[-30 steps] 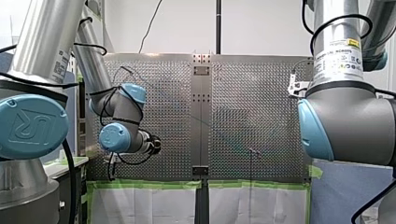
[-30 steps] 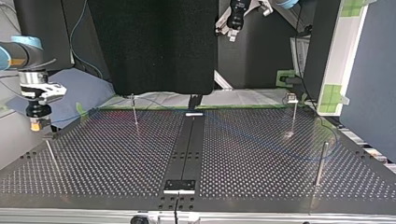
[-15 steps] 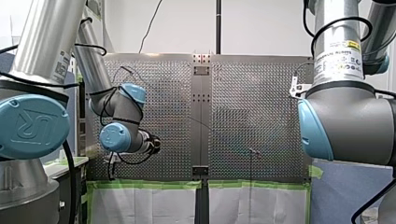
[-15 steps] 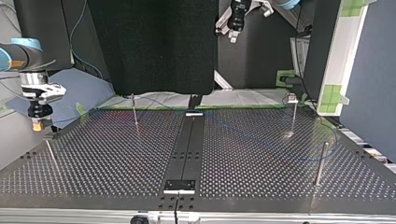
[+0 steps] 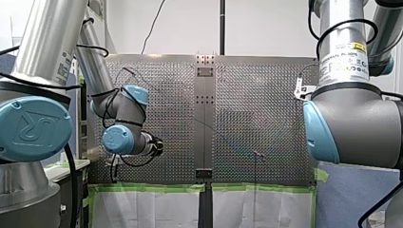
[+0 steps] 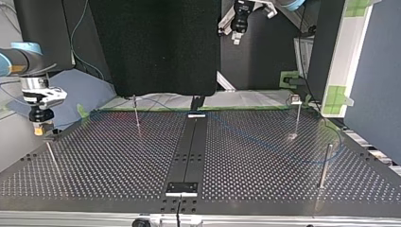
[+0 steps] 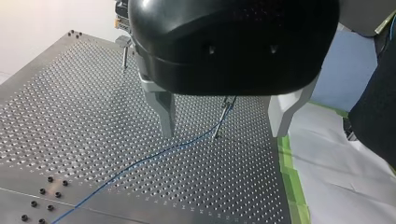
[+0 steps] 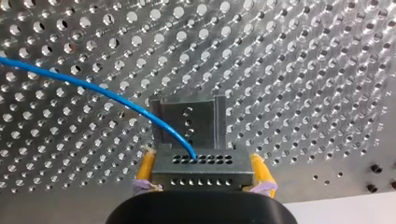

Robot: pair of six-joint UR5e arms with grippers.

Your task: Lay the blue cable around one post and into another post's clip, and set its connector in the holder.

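The yellow-tipped right gripper is pinching the grey connector right over the holder. I can't tell whether connector and holder touch. From the connector the blue cable trails off across the perforated table, away from the holder. The left gripper hangs with its fingers spread wide, well apart from the holder.

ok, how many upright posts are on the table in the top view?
4. Far left post, far right post with a block on top, near right post, near left post by my right gripper. None looks hidden.
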